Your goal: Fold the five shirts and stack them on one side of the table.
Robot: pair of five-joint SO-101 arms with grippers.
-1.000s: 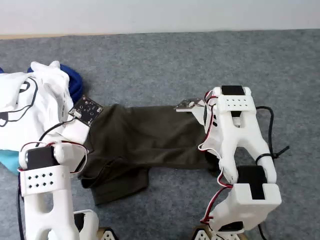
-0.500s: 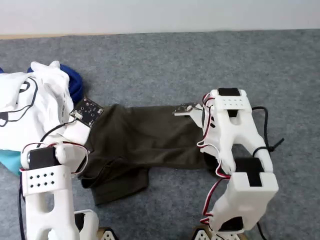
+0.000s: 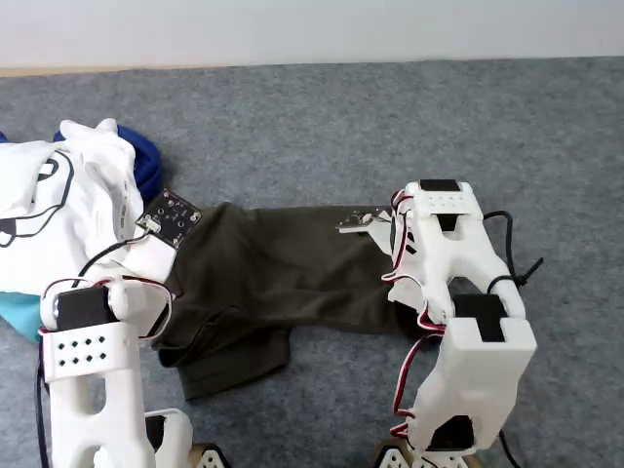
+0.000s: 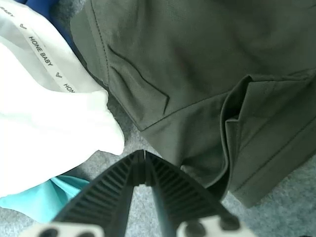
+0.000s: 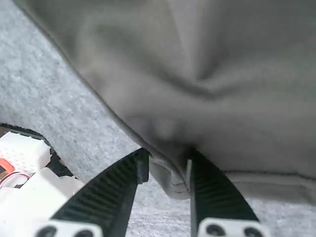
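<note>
Closing on the olive shirt (image 3: 292, 278) hem, apparently, are the right fingers (image 5: 129, 178); left fingers (image 4: 121, 185) sit closed, empty.

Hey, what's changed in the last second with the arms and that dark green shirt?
The right arm has moved down a little, with the right gripper closing on the olive shirt's edge. The left arm, the shut left gripper, the white shirt and the olive shirt's main spread look unchanged.
</note>
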